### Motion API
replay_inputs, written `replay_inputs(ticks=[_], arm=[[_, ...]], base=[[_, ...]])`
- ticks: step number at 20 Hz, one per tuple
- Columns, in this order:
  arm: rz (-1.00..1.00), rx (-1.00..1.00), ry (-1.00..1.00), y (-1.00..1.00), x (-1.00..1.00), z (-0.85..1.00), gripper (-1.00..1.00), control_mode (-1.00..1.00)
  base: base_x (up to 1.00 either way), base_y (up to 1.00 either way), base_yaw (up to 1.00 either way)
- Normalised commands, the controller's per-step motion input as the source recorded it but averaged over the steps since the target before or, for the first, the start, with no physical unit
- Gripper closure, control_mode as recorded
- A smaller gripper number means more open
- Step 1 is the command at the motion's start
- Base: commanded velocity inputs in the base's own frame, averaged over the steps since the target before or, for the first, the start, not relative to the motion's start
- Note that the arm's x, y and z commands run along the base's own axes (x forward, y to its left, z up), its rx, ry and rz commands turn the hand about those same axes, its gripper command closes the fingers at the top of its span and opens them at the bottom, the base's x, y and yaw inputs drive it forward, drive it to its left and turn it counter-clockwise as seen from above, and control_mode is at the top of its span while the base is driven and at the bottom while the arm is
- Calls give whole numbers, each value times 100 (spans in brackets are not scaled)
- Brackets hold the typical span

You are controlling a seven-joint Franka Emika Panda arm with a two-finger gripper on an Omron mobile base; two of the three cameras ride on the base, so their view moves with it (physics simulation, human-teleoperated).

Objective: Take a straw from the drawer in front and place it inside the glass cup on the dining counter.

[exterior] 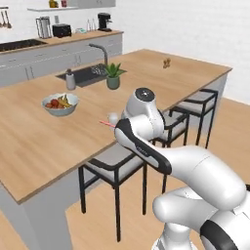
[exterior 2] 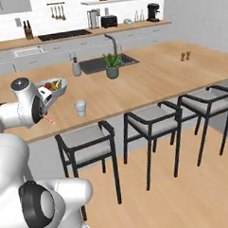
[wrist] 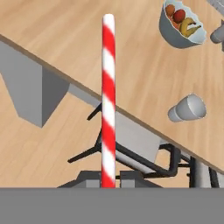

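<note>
**Straw carried toward cup at counter edge**

Nearest the hand camera: straw (wrist: 108,100), red-and-white striped, rising straight from between the two dark finger tips at the bottom of the hand view. Clamped at its lower end, free end pointing away along the line of the fingers; probably held so in order to drop end-first into an open vessel. Gripper (wrist: 107,178) closed down narrow on the straw, nothing else touched.

Seen from the right base view as a short pink sliver (exterior 2: 49,120) jutting from the hand, just over the near edge of the dining counter (exterior 2: 147,81). Glass cup (exterior 2: 80,107) upright on that counter, near its front edge, beside the hand but apart from it; straw not yet inside. Cup (wrist: 187,109) off to one side of the straw in the hand view, so not yet lined up.

Farther out: fruit bowl (exterior 2: 54,87) behind the cup, black stool (exterior 2: 87,146) below the counter edge.
</note>
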Motion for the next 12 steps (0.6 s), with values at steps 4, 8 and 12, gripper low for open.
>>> replay_inputs(ticks=[4,8,12], arm=[[0,0,0,0,0,0,100,100],[0,0,0,0,0,0,100,100],[0,0,0,0,0,0,100,100]], base=[[40,-46,48],[38,-54,41],[37,-56,35]])
